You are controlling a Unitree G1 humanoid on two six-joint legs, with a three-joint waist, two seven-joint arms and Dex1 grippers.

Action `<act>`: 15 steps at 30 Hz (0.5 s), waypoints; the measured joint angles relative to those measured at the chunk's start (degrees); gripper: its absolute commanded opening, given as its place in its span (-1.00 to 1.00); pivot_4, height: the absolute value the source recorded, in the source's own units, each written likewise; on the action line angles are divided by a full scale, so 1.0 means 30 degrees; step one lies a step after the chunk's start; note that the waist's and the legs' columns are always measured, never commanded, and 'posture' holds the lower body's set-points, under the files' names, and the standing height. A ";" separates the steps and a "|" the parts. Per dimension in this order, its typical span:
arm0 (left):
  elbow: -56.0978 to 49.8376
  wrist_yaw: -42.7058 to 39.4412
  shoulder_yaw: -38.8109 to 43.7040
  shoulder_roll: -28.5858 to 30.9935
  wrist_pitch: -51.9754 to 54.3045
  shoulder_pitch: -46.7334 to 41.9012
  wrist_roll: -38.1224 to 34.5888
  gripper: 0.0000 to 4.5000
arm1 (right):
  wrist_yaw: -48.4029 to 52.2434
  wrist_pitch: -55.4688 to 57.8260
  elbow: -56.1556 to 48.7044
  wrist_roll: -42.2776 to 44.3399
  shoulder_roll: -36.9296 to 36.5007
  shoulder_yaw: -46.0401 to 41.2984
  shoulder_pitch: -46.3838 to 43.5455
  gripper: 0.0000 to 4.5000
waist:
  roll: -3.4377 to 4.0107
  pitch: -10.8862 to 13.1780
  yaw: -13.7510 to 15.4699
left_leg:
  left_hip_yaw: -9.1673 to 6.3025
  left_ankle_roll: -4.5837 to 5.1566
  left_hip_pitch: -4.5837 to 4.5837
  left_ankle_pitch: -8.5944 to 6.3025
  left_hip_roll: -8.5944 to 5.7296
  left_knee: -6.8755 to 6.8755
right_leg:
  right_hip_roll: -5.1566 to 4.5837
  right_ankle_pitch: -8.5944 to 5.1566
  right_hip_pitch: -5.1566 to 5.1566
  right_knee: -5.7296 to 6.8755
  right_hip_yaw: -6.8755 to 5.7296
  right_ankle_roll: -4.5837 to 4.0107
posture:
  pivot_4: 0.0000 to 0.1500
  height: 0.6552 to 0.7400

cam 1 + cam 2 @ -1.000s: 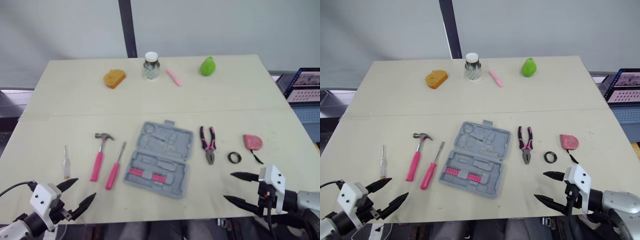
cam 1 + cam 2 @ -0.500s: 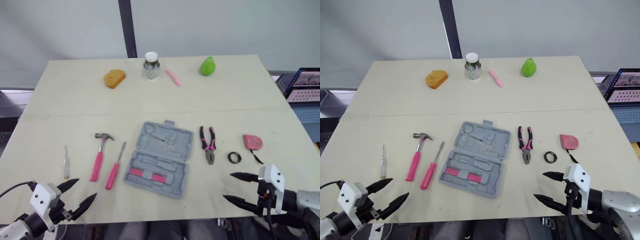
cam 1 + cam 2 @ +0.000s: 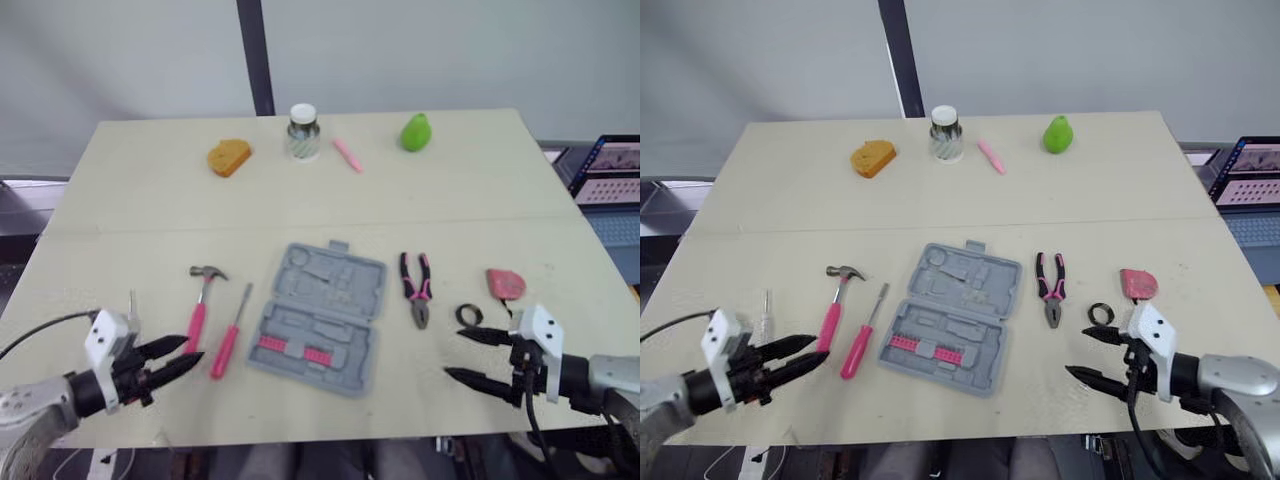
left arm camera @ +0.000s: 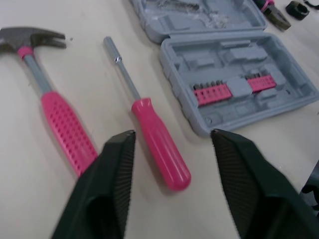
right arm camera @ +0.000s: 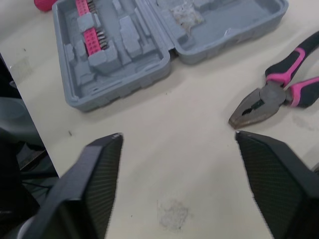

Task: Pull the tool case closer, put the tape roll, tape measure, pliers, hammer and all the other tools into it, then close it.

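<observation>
Left gripper [image 3: 195,348]: fingers part-open, empty, left of tool case [image 3: 318,318], tips by screwdriver [image 3: 231,332] handle. Right gripper [image 3: 453,355]: spread wide, empty, right of case. Likely step: pull case closer. Grip near rim, drag level, don't sweep screwdriver or pliers [image 3: 416,290]. Case open flat: pink bit strips in near half, other recesses empty. Beyond case: jar [image 3: 302,132], contents unclear.

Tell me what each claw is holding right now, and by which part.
Nothing is held. The left claw is open near the handle of the pink screwdriver, not gripping it. The right claw is open over the table near the pliers.
</observation>
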 measured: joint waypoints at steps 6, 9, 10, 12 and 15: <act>0.2950 -0.0556 -0.2908 0.0178 0.0119 -0.5160 0.0923 -1.00 | -0.0466 0.0544 -0.0385 -0.0044 0.0073 0.0796 -0.1101 -0.99 | 0.0005 -0.0006 -0.0001 | 0.0011 -0.0009 0.0015 0.0008 -0.0007 0.0002 | 0.0012 -0.0001 -0.0014 0.0049 0.0003 -0.0003 | 1.00 0.86; 0.4654 -0.0835 -0.4493 0.0190 0.0372 -0.7478 0.1742 -1.00 | -0.0900 0.0610 -0.0455 -0.0366 0.0344 0.1677 -0.1711 -0.99 | 0.0004 -0.0005 -0.0023 | 0.0014 -0.0008 0.0008 0.0009 -0.0011 0.0006 | 0.0013 -0.0001 -0.0036 0.0079 0.0001 -0.0003 | 1.00 0.86; 0.5360 -0.0982 -0.5033 0.0190 0.0418 -0.8164 0.2051 -1.00 | -0.1083 0.0706 -0.0450 -0.0509 0.0394 0.2036 -0.1951 -0.99 | 0.0005 -0.0006 -0.0028 | 0.0016 -0.0008 0.0009 0.0009 -0.0011 0.0004 | 0.0012 -0.0001 -0.0037 0.0122 0.0003 -0.0003 | 1.00 0.86; 0.6497 -0.1182 -0.5714 0.0135 0.0414 -0.9248 0.2448 -1.00 | -0.1344 0.1036 -0.0455 -0.0743 0.0393 0.2661 -0.2282 -0.99 | 0.0000 -0.0003 -0.0079 | 0.0051 -0.0008 -0.0007 0.0011 -0.0007 0.0006 | 0.0012 -0.0002 -0.0085 0.0145 0.0000 -0.0003 | 1.00 0.86; 0.8435 -0.1578 -0.6671 -0.0206 0.0129 -1.1069 0.3192 -1.00 | -0.2046 0.1553 -0.0339 -0.1488 0.0476 0.3765 -0.2983 -0.99 | -0.0008 -0.0002 -0.0091 | 0.0134 -0.0006 -0.0020 0.0016 -0.0003 0.0016 | -0.0003 -0.0002 -0.0167 0.0174 0.0001 -0.0003 | 1.00 0.86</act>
